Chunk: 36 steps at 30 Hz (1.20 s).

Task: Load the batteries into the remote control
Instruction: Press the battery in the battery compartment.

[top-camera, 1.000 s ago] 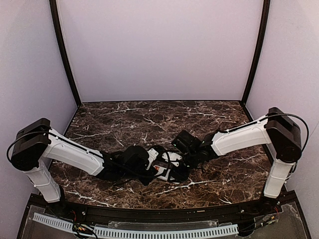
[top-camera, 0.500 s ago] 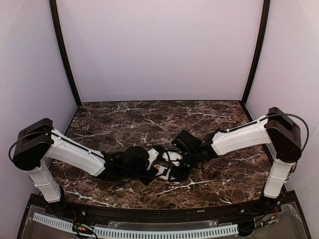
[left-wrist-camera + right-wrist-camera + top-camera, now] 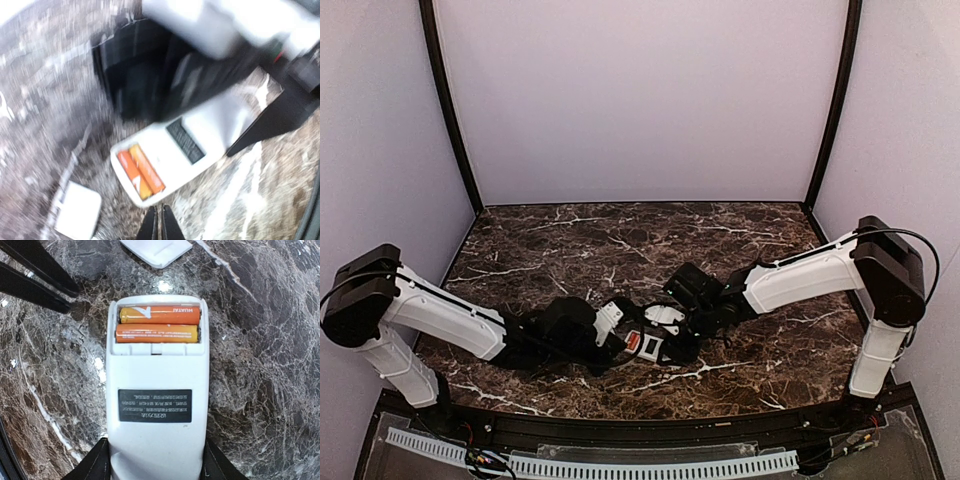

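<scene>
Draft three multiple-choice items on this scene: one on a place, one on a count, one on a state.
1. Where are the batteries?
A. In the remote control's open bay.
B. Loose on the table.
C. Under the handset.

2. How many batteries show?
A. One.
B. Two.
C. Four.

3. The right gripper is:
A. open.
B. shut on a battery.
C. shut on the remote control.

Key: 1 A, they lie side by side in the uncovered bay; 2 B, two orange cylinders fill it; 3 C, its fingers flank the handset's two long sides.
</scene>
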Each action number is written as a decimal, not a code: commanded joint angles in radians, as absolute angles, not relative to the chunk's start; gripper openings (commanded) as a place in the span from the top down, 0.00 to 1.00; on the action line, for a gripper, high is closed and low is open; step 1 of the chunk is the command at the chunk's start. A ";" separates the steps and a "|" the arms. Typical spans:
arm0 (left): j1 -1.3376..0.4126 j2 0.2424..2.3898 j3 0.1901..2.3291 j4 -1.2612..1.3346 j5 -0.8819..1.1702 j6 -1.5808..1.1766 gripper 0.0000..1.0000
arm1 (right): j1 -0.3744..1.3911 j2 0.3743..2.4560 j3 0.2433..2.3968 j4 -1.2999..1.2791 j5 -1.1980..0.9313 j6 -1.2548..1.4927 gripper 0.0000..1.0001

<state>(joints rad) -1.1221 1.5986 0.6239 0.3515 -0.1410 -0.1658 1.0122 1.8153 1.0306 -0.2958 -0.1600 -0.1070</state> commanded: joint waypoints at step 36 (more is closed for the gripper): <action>-1.078 1.718 0.830 0.116 -0.093 -0.346 0.95 | 0.971 1.691 0.759 -0.020 -0.212 -0.121 0.25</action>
<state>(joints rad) -1.0885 1.6989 0.7986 0.1852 -0.1150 -0.3279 0.9760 1.6543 0.7528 -0.0345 -0.2108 -0.1059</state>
